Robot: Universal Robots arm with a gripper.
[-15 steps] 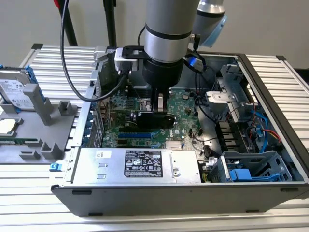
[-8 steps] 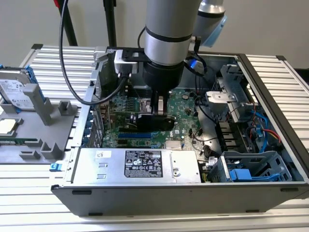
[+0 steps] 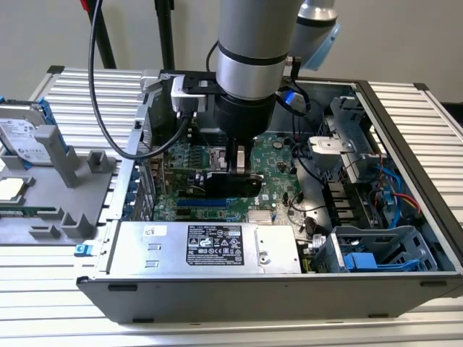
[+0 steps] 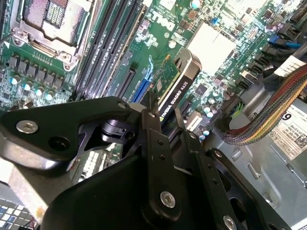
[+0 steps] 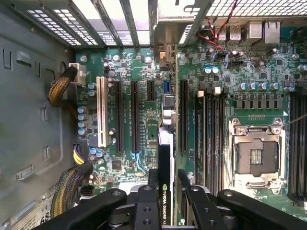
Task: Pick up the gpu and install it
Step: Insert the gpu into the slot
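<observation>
An open case (image 3: 405, 238) sits on a slatted table (image 3: 217, 329); inside, the gripper (image 4: 165, 115) is clamped on the gpu (image 4: 175, 88), held upright over the motherboard (image 5: 129, 62) slots

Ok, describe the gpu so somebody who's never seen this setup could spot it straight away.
Look inside the open computer case, over the large green motherboard. The gripper is shut on the gpu, holding it on edge above the long black expansion slots. It's the only loose card there: thin, green board on one face, black cover on the other.
</observation>
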